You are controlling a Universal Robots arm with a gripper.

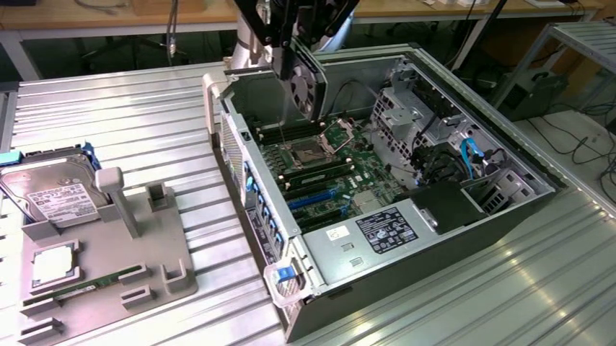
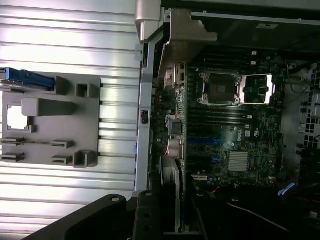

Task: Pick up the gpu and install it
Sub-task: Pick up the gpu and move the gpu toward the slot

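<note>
A ribbed silver metal table (image 1: pixel 144 122) carries everything. An open black-and-silver metal computer case (image 1: pixel 433 288) lies on it across the centre and right of the exterior view, with a green motherboard (image 1: pixel 327 166) flat inside. At the lower left, a grey moulded plastic tray (image 1: pixel 144 238) sits just beside the case. A silver rectangular hard drive (image 1: pixel 53 198) leans in the tray's upper left corner. Below it lies a square silver chip (image 1: pixel 53 263), and a narrow green RAM stick (image 1: pixel 86 286) lies just lower right of the chip. At top centre the hand (image 1: pixel 293 50) holds the gpu (image 1: pixel 308 83), a flat black-shrouded card, on edge above the motherboard's far end.
</note>
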